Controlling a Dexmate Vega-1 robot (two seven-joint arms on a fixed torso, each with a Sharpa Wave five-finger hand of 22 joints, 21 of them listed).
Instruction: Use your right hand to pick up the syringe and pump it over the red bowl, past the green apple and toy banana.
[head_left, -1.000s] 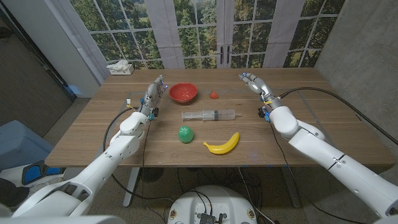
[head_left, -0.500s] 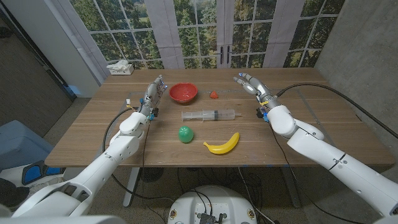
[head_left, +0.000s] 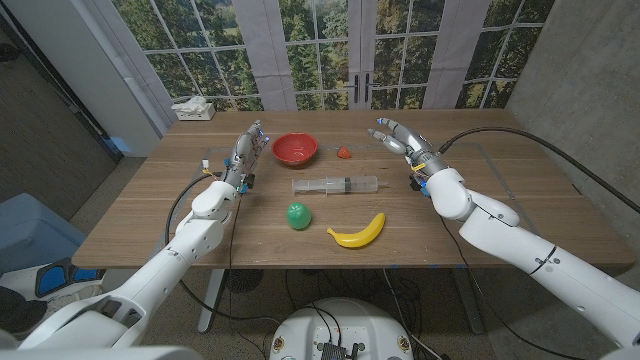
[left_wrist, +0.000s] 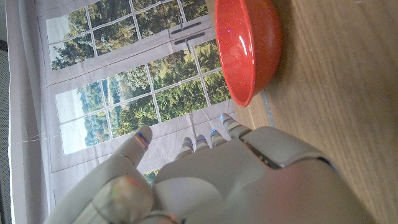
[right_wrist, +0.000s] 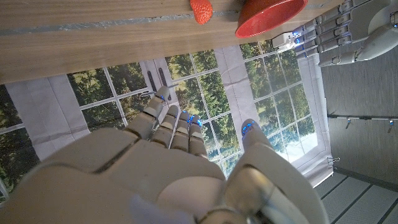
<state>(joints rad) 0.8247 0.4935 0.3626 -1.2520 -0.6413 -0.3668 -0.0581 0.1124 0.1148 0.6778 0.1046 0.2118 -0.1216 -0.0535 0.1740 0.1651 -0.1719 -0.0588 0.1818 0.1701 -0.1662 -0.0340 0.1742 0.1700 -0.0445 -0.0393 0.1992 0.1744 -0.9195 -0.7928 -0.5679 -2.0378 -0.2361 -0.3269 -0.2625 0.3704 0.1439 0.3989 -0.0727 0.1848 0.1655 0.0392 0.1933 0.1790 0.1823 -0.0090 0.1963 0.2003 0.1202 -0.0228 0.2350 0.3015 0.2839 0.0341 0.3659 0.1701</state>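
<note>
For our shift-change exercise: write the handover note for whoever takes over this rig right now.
Right hand: open, holds nothing, raised beyond the syringe's right end.
Left hand: open, beside the red bowl.
Syringe: lying mid-table, untouched.
Green apple and toy banana: nearer the robot than the syringe.
Done: nothing yet.
Left: grasp syringe, carry over bowl, pump.
</note>
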